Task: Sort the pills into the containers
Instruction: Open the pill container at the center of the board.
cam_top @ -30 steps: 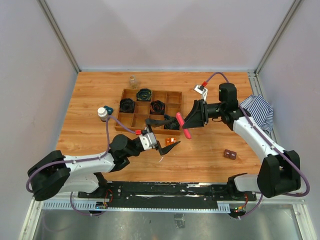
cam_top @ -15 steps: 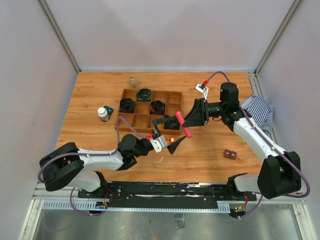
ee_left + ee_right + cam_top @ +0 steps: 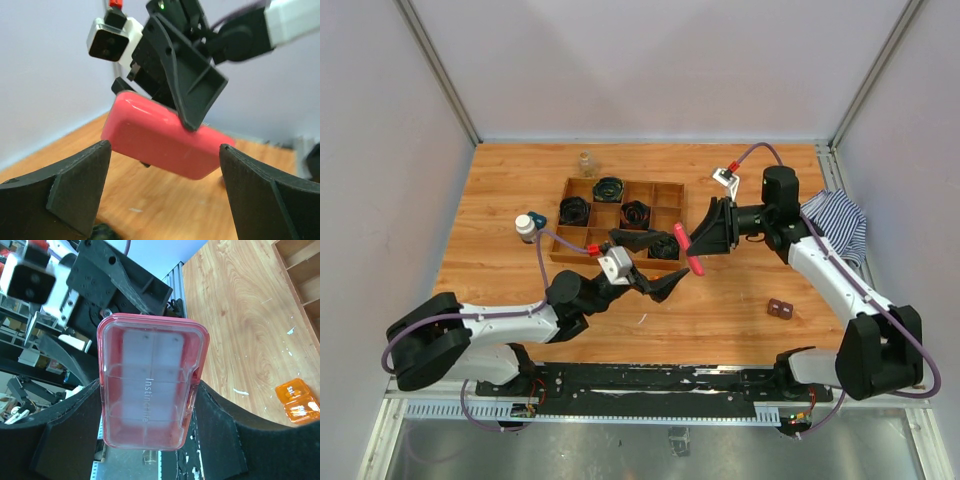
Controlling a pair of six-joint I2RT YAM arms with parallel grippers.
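The right gripper (image 3: 696, 244) pinches the pink box (image 3: 150, 380) by its long sides, aloft at mid-frame in the top view, just right of the wooden tray (image 3: 668, 195). The left gripper (image 3: 670, 258) faces it, jaws spread wide on nothing, hiding the tray's lower right corner. The white bottle (image 3: 525, 227) stands left of the tray and the clear vial (image 3: 586, 163) above it. A striped cloth (image 3: 835, 222) lies at the right edge.

Robot lab test cell. Wood-grain table (image 3: 500, 200) boxed in by blank pale panels (image 3: 650, 70) on aluminium posts (image 3: 438, 68). Left arm (image 3: 490, 325) and right arm (image 3: 820, 270) on a black rail (image 3: 660, 378) at its near edge, purple cabling (image 3: 539, 265), shop clutter (image 3: 20, 355) beyond.
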